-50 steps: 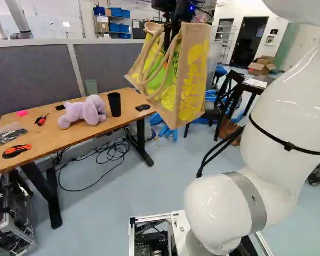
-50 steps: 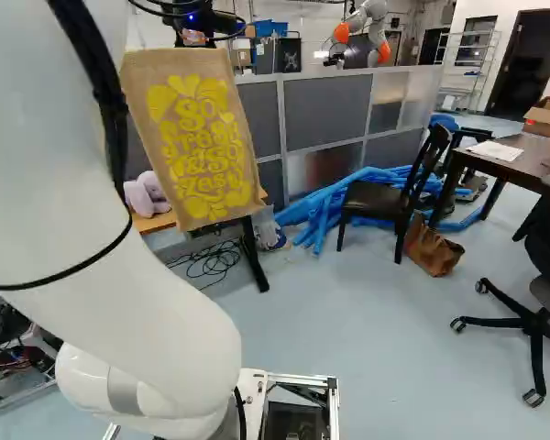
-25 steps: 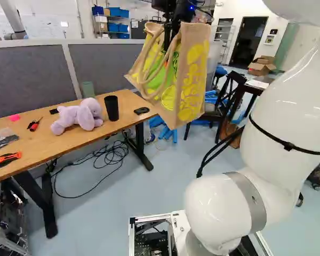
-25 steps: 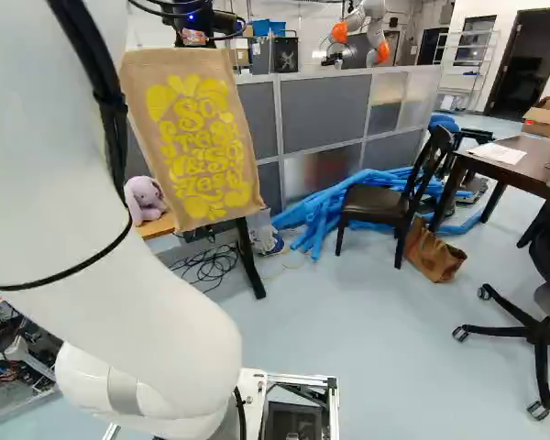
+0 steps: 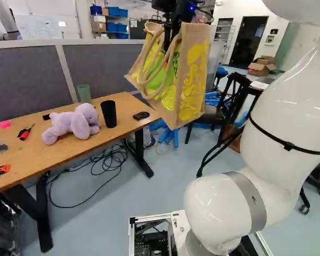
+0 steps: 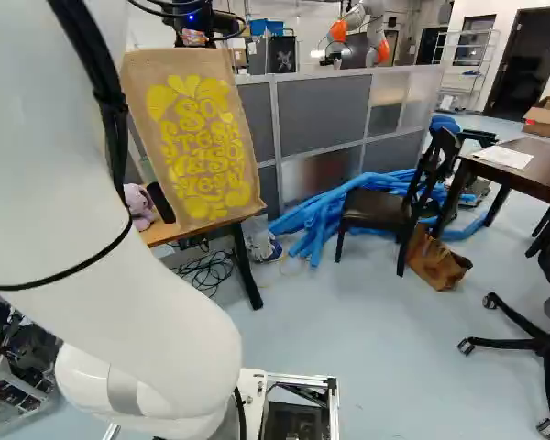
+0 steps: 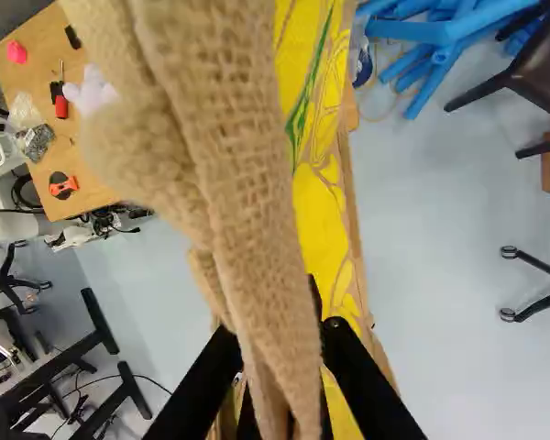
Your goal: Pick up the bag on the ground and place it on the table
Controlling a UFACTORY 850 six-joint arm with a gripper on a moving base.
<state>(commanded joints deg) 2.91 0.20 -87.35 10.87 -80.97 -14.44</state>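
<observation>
High at the top of the left base view, my black gripper [image 5: 172, 25] is shut on the handles of the tan burlap bag [image 5: 193, 77], which hangs in the air with yellow print on its sides. The right base view shows its broad printed face [image 6: 197, 137]. In the wrist view, the thick handles [image 7: 234, 156] run between the fingers of the gripper [image 7: 280, 346], hiding the pads. The wooden table [image 5: 58, 152] stands beyond and beside the bag, below its height; the bag overlaps the table's end in the right base view.
On the table are a purple plush toy [image 5: 74, 124], a black cup [image 5: 109, 113], a green cup [image 5: 84, 93] and tools. Cables [image 5: 109, 162] lie beneath it. Farther right are blue tubes [image 6: 321, 215], a chair [image 6: 376, 209], a brown bag [image 6: 437, 263] and another robot [image 6: 362, 27].
The base has moved: the table looks nearer and farther left in the left base view, and the floor scene shifts. The arm keeps its pose, the bag still held.
</observation>
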